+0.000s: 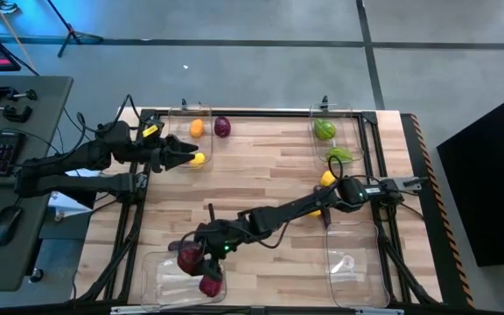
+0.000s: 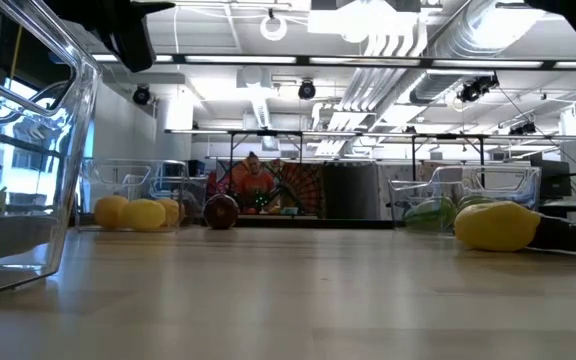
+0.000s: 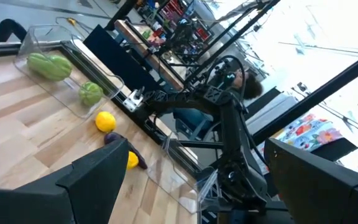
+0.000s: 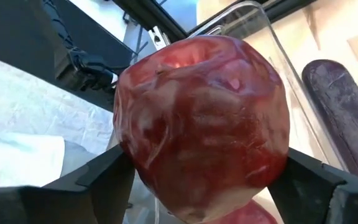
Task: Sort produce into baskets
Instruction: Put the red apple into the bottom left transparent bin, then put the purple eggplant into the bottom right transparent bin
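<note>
My right gripper [image 1: 191,259] reaches to the near left and is shut on a dark red lump [image 4: 201,124], over the near-left clear bin [image 1: 157,282]. Another dark red piece [image 1: 210,284] lies in that bin. A long dark purple piece [image 4: 344,118] shows beside it in the right wrist view. My left gripper [image 1: 187,157] is open at the near end of the far-left bin [image 1: 179,114], which holds an orange piece [image 1: 197,128]. A yellow piece [image 1: 199,159] lies just off its fingertips, and nothing shows between its fingers [image 3: 98,180]. My right gripper pinches the dark red lump between its two fingers [image 4: 98,180], one on each opposite side [image 4: 126,162] of it. The lump is lifted clear above the near-left bin.
A dark red piece [image 1: 222,128] lies beside the far-left bin. The far-right bin [image 1: 357,131] holds green pieces [image 1: 325,129]. A yellow piece [image 1: 327,178] lies by my right arm. The near-right bin [image 1: 353,262] stands at the front edge. A keyboard and mouse sit left of the table.
</note>
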